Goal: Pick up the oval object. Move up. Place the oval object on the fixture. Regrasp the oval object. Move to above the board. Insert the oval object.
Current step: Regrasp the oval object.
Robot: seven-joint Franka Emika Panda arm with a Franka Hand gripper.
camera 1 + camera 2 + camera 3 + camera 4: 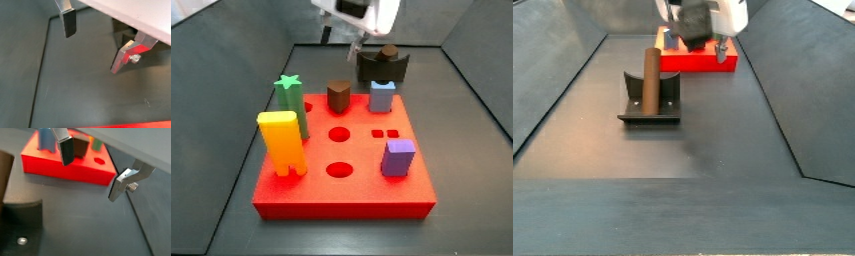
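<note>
The gripper (93, 45) hangs above the floor between the fixture and the board, its silver fingers (67, 150) spread apart with nothing between them. In a side view the oval object (648, 75) lies slanted in the notch of the fixture (649, 100), apart from the gripper (704, 25). So pickup, lift and placing on the fixture look done. Regrasping, carrying over the board (345, 160) and insertion are left. The board already bears an angular brown peg (338, 96) among its coloured pegs.

Lab test cell: grey walled bin (567, 90), pegboard (345, 195), end effector (93, 170).
</note>
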